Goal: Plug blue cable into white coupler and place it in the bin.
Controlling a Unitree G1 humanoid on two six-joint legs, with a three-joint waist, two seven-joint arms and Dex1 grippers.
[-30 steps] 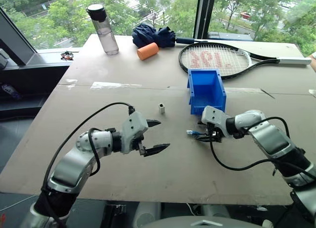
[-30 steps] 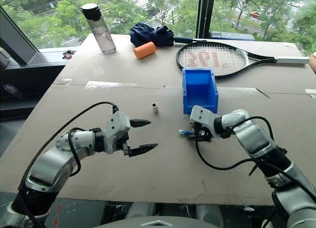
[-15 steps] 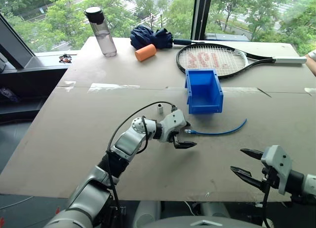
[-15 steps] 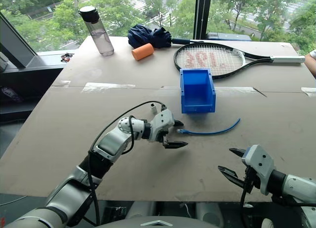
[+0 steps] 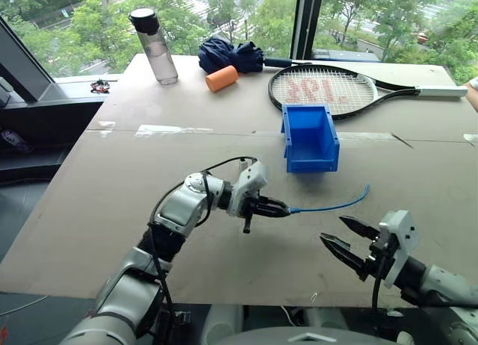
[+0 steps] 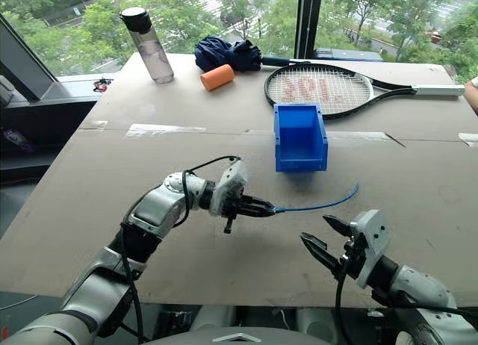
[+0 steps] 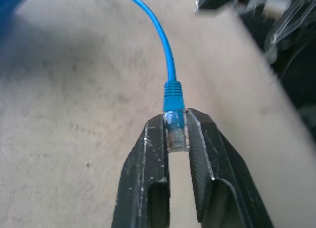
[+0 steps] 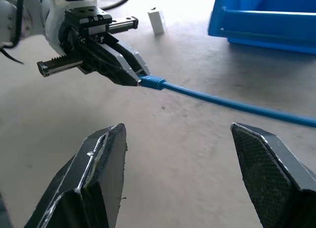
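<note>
My left gripper (image 5: 280,209) is shut on the clear plug of the blue cable (image 5: 336,205), with the plug pinched between its fingertips (image 7: 176,120). From there the cord runs right across the table and curls up at its far end. The white coupler (image 8: 156,20) stands on the table just behind the left gripper (image 8: 133,75). The blue bin (image 5: 312,163) sits open-topped behind the cable. My right gripper (image 5: 334,230) is open and empty near the table's front edge, facing the plug from a short way off.
At the back of the table stand a water bottle (image 5: 154,46), an orange foam cylinder (image 5: 223,78), a dark blue cloth (image 5: 231,55) and a tennis racket (image 5: 328,89). The table's front edge runs just below the right gripper.
The left gripper reached right to the cable's plug and shut on it. The right gripper let the cable go, drew back to the front edge and stands open.
</note>
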